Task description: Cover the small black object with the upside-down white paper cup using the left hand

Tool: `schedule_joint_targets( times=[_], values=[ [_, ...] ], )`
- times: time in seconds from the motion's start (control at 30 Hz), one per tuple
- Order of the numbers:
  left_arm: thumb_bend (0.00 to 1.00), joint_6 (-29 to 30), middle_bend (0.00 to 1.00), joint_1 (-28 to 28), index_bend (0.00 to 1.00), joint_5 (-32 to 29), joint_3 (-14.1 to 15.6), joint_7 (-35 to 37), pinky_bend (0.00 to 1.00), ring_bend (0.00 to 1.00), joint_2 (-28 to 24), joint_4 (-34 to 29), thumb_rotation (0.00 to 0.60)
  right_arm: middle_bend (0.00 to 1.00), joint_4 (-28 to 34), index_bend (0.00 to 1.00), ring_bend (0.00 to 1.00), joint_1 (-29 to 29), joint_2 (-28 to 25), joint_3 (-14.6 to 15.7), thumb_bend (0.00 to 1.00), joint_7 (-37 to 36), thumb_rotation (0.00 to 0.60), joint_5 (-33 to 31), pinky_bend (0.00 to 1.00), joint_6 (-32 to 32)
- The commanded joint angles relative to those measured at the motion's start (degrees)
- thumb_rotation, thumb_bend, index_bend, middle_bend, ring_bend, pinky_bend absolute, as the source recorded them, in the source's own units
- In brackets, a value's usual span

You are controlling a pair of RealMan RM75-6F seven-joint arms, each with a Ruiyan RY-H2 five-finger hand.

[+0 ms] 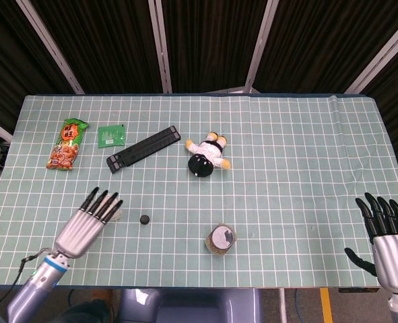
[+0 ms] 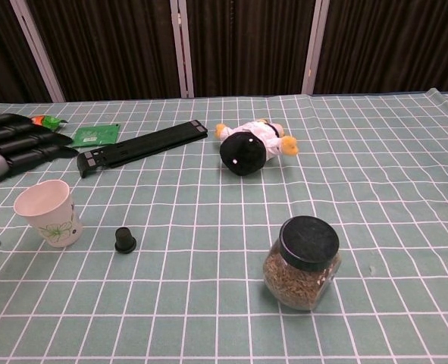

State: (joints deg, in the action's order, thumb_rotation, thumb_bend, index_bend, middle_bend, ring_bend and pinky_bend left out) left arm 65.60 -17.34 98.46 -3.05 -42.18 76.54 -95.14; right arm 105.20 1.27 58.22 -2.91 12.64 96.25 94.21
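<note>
Both views caught the reach: from the head, the left hand point(image 1: 85, 225) hovered open over the white paper cup point(image 1: 116, 214) beside the small black object point(image 1: 145, 219); from the chest, the cup point(image 2: 48, 213) stood mouth-up, needing grasping and inverting.

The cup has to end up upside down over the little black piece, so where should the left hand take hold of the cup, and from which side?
Probably around the side wall of the cup, coming from its left, where the left hand hovers open. The cup stands upright, mouth up, so a wall grip leaves the rim free for turning over. The black piece sits on its right, apart.
</note>
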Motion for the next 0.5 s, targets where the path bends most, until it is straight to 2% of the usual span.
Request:
schedule_joint_targets(
  times=[0.03,0.23,0.5],
  values=[
    [0.00,-4.6,0.00,-3.1,0.00,-0.8,-0.3,-7.3,0.00,0.00,3.9,3.3,0.600,0.00,-0.3,0.00,0.00,-0.1,0.0,0.0,0.00,-0.2,0.600,-0.5,0.00,-0.4],
    [0.00,-5.1,0.00,-5.1,0.00,0.1,-0.6,-19.2,0.00,0.00,8.8,8.6,0.600,0.00,-0.9,0.00,0.00,-0.1,-0.1,-0.2,0.00,-0.8,0.600,-1.6,0.00,-0.7],
    [0.00,-4.9,0.00,-5.9,0.00,-3.4,-1.7,-22.0,0.00,0.00,11.7,14.2,0.600,0.00,-1.1,0.00,0.00,0.0,0.1,0.5,0.00,-0.8,0.600,-0.5,0.00,-0.7]
  ],
)
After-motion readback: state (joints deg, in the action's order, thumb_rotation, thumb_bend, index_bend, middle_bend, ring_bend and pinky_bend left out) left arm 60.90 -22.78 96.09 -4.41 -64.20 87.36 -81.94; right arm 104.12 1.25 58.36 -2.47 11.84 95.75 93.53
